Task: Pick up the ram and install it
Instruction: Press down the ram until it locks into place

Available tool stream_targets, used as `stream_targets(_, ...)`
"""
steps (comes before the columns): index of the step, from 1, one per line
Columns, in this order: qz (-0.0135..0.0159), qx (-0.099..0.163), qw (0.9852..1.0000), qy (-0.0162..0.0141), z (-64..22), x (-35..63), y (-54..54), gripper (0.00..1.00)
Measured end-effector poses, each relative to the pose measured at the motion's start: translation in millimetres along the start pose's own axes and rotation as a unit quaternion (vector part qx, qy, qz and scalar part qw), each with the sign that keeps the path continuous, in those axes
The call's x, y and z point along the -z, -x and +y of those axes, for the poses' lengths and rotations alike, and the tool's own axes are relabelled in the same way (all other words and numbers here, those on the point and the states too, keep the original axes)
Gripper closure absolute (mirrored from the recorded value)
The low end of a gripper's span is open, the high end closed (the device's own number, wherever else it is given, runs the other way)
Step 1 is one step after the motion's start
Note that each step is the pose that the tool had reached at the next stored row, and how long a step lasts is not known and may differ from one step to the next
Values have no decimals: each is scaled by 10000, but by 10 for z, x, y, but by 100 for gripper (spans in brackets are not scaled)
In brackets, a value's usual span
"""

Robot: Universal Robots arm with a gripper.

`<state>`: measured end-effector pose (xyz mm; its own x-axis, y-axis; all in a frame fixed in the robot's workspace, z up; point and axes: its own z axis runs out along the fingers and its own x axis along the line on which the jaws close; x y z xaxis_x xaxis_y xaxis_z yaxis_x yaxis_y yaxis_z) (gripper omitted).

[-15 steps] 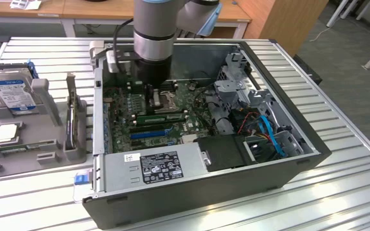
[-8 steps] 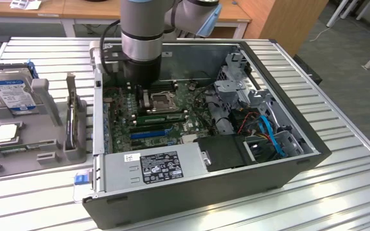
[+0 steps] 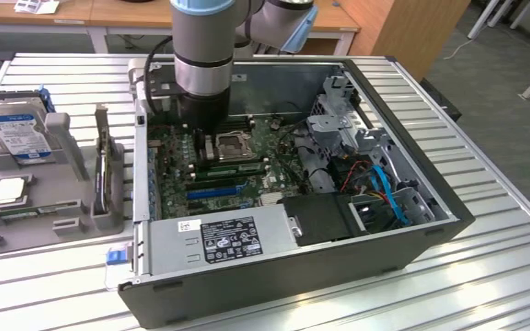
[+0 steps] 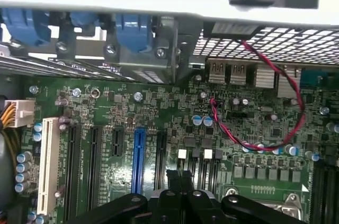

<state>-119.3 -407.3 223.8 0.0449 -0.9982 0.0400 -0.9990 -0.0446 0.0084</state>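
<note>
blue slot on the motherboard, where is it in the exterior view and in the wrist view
Exterior view: the blue slot lies on the green motherboard, between the processor socket and the labelled power supply.
Wrist view: the blue slot stands among black slots, a few slots from the white slot.
Shared landmark: the processor socket, its metal frame in the wrist view.

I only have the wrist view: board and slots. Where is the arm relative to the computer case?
Observer: The arm reaches down into the open computer case, with the gripper low over the board, beside the processor socket.
Operator: Any ram stick outside the case?
Observer: Yes, a thin green ram stick lies in the grey holder on the exterior view's left.
Operator: Anything else in it?
Observer: A hard drive stands upright there.
</note>
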Motion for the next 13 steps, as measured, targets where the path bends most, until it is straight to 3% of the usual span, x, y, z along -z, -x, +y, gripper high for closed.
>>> stream_targets(3, 18, -1, 10000, 0, 0, -21, 2, 89)
stream_targets(5, 10, 0, 10000, -10, -4, -4, 3, 89)
stream_targets(11, 16, 1, 10000, 0, -6, 250, -9, 89)
stream_targets(13, 15, 0, 10000, 19, -77, 273, -13, 89)
